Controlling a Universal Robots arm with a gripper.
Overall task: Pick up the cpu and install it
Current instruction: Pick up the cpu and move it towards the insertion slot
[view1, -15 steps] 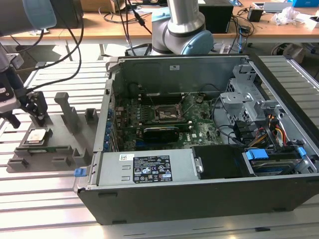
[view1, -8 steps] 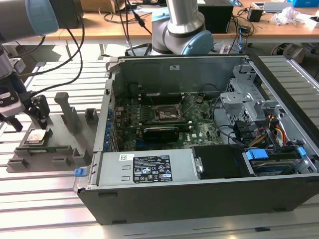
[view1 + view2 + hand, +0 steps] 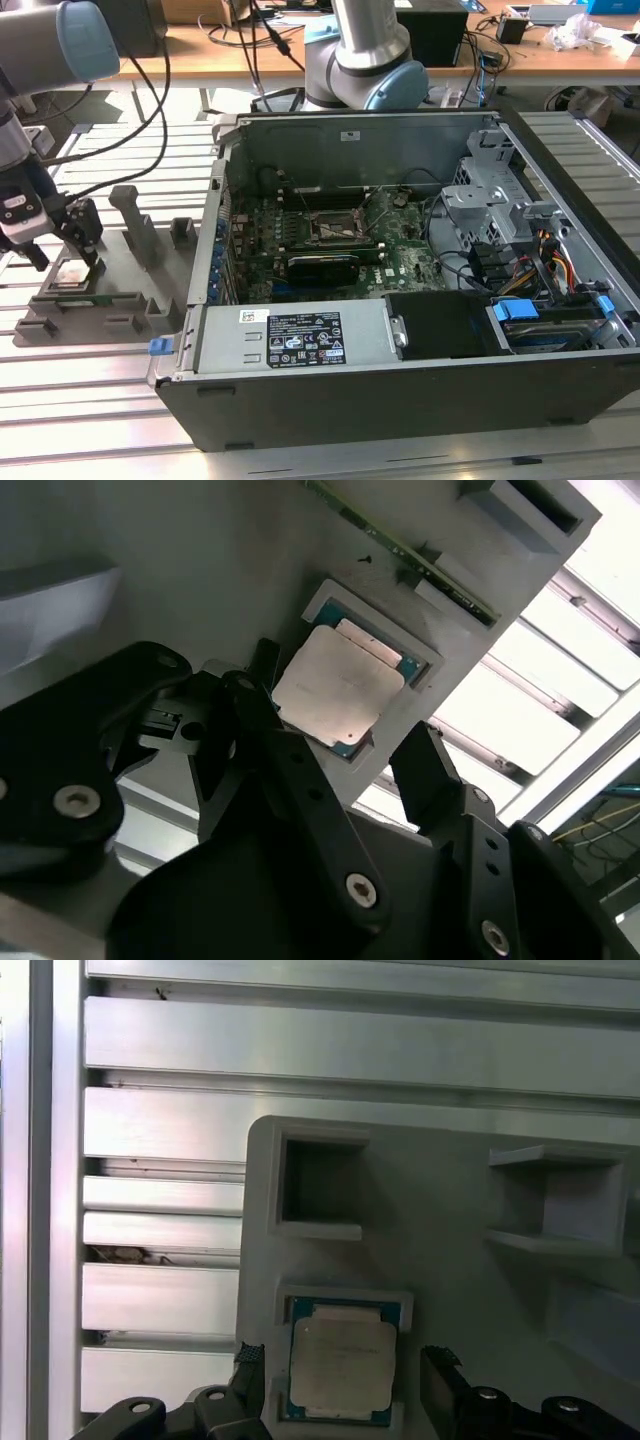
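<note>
Two black fingers (image 3: 250,1380) of the gripper (image 3: 68,263) stand apart, flanking the cpu (image 3: 342,1365), a thin square chip with a silver-grey metal top, without touching it. At the exterior view's left, the upright posts (image 3: 130,215) of the grey plastic tray (image 3: 120,300) rise near the gripper. Farther right, an open black computer case (image 3: 400,390) sits on the slotted aluminium table (image 3: 90,410), its motherboard socket (image 3: 335,228) well apart from the chip. The cpu lies flat, metal top up, in a square tray recess, edges parallel to the walls, with no marked long axis.
</note>
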